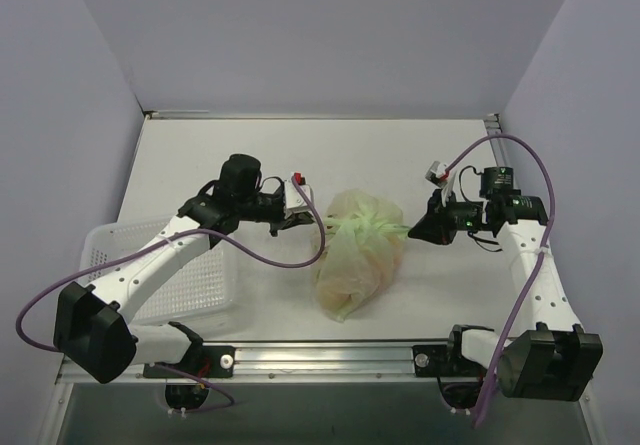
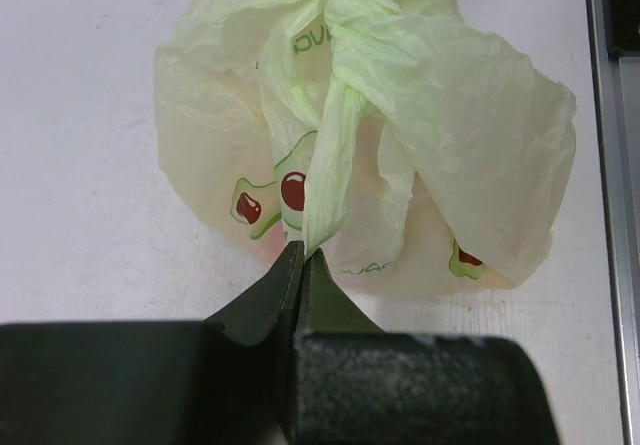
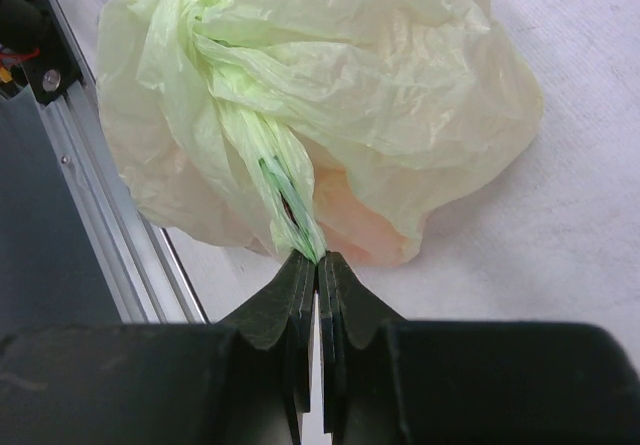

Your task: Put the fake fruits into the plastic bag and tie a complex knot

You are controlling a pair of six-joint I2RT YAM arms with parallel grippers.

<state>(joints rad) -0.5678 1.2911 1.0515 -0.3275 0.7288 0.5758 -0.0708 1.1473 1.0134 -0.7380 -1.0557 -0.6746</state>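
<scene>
The pale green plastic bag point(image 1: 358, 255) lies on the table between my arms, bulging, with reddish fruit shapes showing faintly through the film; no fruit shows outside it. The knot point(image 1: 358, 223) is a bunched, twisted neck at the bag's top. My left gripper point(image 1: 303, 219) is shut on one twisted tail of the bag point(image 2: 322, 180), pinched at the fingertips point(image 2: 303, 253). My right gripper point(image 1: 412, 231) is shut on the other twisted tail point(image 3: 280, 180) at its fingertips point(image 3: 318, 258). Both tails run taut from the knot point(image 2: 335, 10).
A white perforated basket tray point(image 1: 190, 275) stands at the left under my left arm. A metal rail point(image 1: 330, 350) runs along the table's near edge, also in the right wrist view point(image 3: 100, 215). Grey walls enclose the table.
</scene>
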